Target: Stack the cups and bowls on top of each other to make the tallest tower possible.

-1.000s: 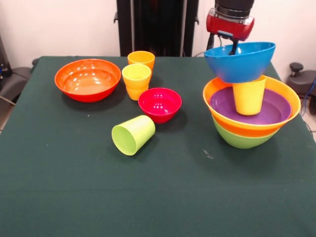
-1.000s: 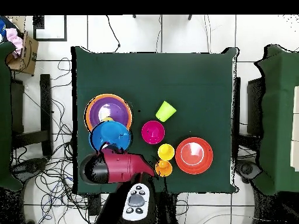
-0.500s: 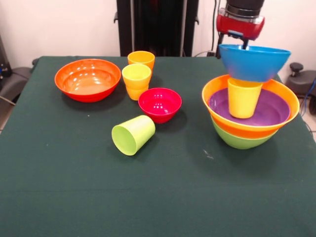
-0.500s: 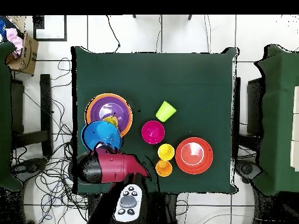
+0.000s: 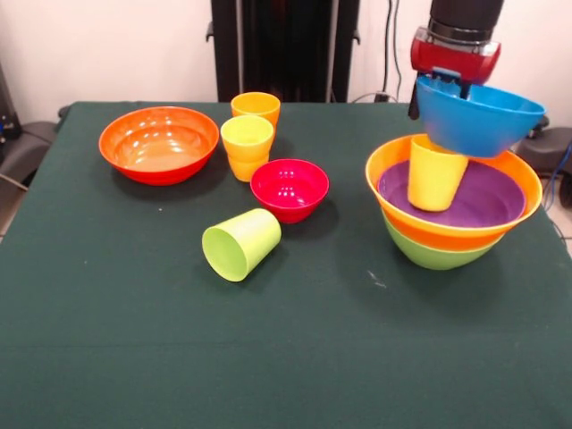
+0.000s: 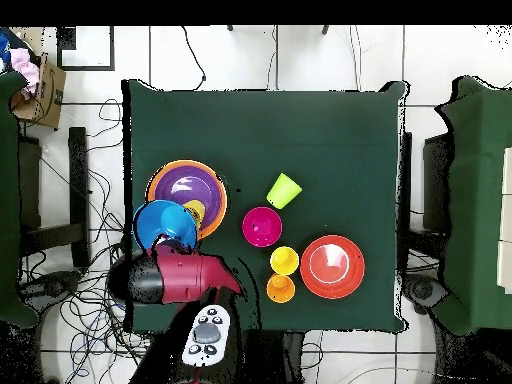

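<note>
Blue bowl (image 5: 478, 116) hides pincer (image 5: 463, 88) tips; grip state unclear.

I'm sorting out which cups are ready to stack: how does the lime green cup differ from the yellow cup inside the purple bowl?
The lime green cup lies on its side on the table, mouth toward the camera; the yellow cup stands mouth-up, tilted, in the purple bowl. The green one lies apart from everything; the yellow one is part of the tower. Both are glossy, tapered and handleless.
</note>
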`<state>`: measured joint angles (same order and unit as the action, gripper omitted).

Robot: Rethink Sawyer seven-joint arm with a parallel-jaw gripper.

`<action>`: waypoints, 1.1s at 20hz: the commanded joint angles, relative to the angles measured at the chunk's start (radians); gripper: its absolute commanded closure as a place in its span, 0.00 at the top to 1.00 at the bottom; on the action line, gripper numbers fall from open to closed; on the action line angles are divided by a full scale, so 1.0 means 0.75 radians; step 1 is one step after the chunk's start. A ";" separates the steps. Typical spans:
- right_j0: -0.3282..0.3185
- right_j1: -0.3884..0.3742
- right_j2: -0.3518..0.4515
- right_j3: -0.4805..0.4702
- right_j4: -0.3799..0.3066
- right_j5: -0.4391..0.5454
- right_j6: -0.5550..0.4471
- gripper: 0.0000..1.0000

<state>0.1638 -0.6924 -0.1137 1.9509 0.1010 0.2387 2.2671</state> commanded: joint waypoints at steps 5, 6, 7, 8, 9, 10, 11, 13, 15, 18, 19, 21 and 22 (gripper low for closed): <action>-0.013 0.111 -0.003 -0.168 0.024 0.052 0.143 1.00; -0.015 0.113 -0.009 -0.177 0.021 0.055 0.138 1.00; -0.012 0.113 -0.023 -0.192 0.017 0.073 0.133 1.00; -0.018 0.118 -0.026 -0.206 0.014 0.075 0.125 1.00; -0.024 0.123 -0.028 -0.220 0.011 0.077 0.116 1.00; -0.030 0.128 -0.031 -0.234 0.007 0.080 0.108 1.00; -0.050 0.141 -0.024 -0.257 -0.001 0.069 0.088 1.00; -0.066 0.158 -0.033 -0.298 -0.015 0.080 0.061 1.00; -0.087 0.171 -0.029 -0.334 -0.028 0.091 0.032 1.00; -0.109 0.186 -0.033 -0.384 -0.043 0.112 0.004 1.00; -0.113 0.185 -0.038 -0.396 -0.045 0.128 0.002 1.00; -0.108 0.186 -0.050 -0.410 -0.046 0.136 0.010 1.00; -0.100 0.188 -0.061 -0.421 -0.046 0.147 0.016 1.00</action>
<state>0.1107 -0.6034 -0.1915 1.7838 0.1004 0.2399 2.2671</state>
